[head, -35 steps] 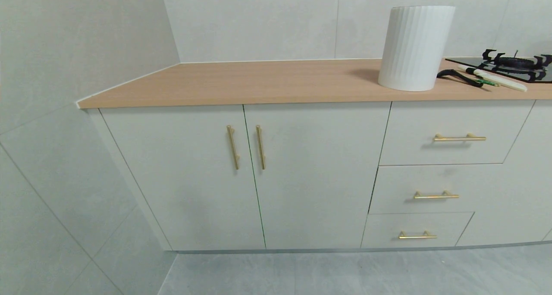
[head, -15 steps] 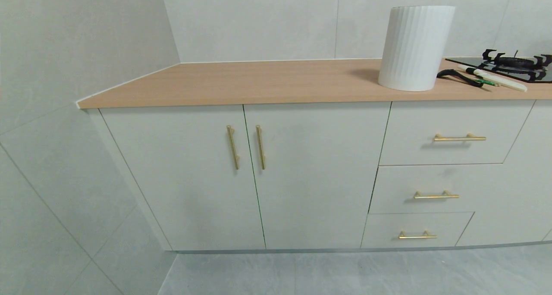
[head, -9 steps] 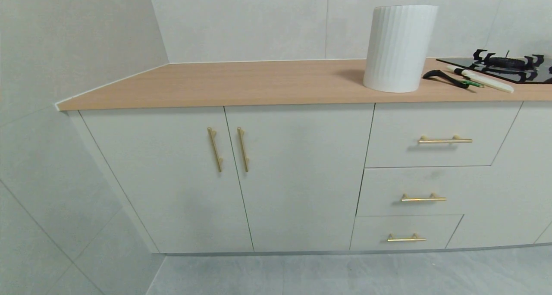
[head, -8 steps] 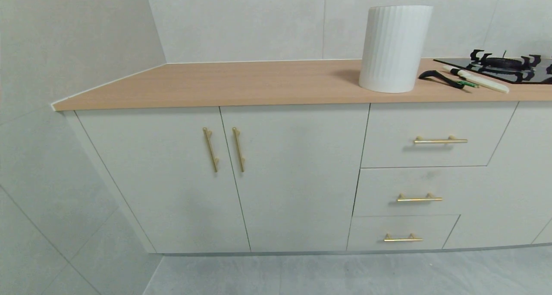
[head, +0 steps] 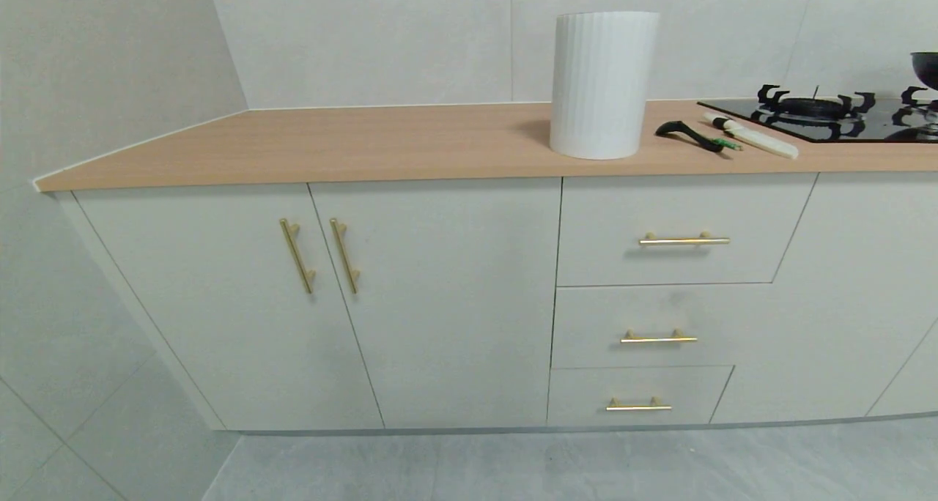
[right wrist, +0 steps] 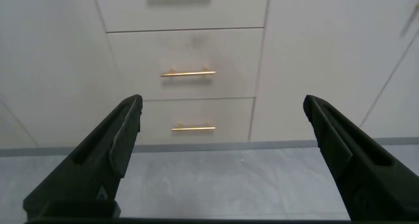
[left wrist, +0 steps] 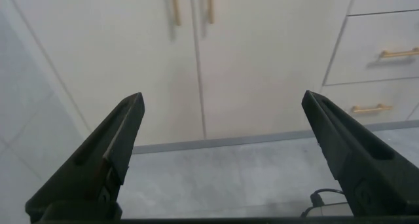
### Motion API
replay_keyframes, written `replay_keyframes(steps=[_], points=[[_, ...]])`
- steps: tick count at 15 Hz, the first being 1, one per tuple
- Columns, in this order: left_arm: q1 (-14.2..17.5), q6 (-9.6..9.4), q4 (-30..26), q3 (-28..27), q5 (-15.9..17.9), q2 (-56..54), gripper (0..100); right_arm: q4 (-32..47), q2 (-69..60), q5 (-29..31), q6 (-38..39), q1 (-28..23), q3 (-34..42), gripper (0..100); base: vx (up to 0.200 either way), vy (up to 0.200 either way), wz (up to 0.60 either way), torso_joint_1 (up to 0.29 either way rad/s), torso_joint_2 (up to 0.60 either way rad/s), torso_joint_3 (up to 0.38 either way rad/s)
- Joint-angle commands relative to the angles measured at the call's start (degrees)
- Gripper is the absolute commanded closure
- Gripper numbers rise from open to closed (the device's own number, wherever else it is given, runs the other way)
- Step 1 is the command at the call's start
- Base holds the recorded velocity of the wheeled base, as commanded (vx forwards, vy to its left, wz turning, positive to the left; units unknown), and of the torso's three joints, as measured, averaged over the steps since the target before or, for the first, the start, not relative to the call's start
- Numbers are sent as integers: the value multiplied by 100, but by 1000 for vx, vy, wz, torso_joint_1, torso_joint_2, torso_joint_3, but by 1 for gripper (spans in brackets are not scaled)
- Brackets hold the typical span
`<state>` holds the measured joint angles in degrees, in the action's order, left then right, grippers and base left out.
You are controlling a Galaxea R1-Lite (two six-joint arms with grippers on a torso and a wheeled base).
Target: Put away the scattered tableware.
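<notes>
The head camera is looking forward and down from well back at the tabletop (head: 330,146), with the double doors (head: 440,296) at 8 o'clock and the drawers (head: 659,274) at 4 o'clock. The left wrist camera is sitting low, facing those doors between the left fingers (left wrist: 98,165). The right wrist camera is facing the lower drawers between the right fingers (right wrist: 98,165).

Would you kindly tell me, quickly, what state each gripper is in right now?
Left gripper: open, holding nothing.
Right gripper: open, holding nothing.
</notes>
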<state>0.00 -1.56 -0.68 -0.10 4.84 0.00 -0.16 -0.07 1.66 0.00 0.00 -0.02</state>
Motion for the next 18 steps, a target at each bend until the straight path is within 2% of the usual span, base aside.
replay_keyframes(steps=[1,12,15,18], points=[[0,-2,-2,1,-1,0,0,-2,7,1,0,0,2,0,0,0,0,0,0,0],[0,-2,-2,1,-1,0,0,-2,7,1,9,0,2,0,0,0,0,0,0,0],[0,-64,-2,1,26,0,0,-2,7,1,9,0,-6,0,200,0,0,-1,-1,2],[0,-20,-2,1,35,0,0,-2,7,10,9,0,2,0,0,0,0,0,0,0]])
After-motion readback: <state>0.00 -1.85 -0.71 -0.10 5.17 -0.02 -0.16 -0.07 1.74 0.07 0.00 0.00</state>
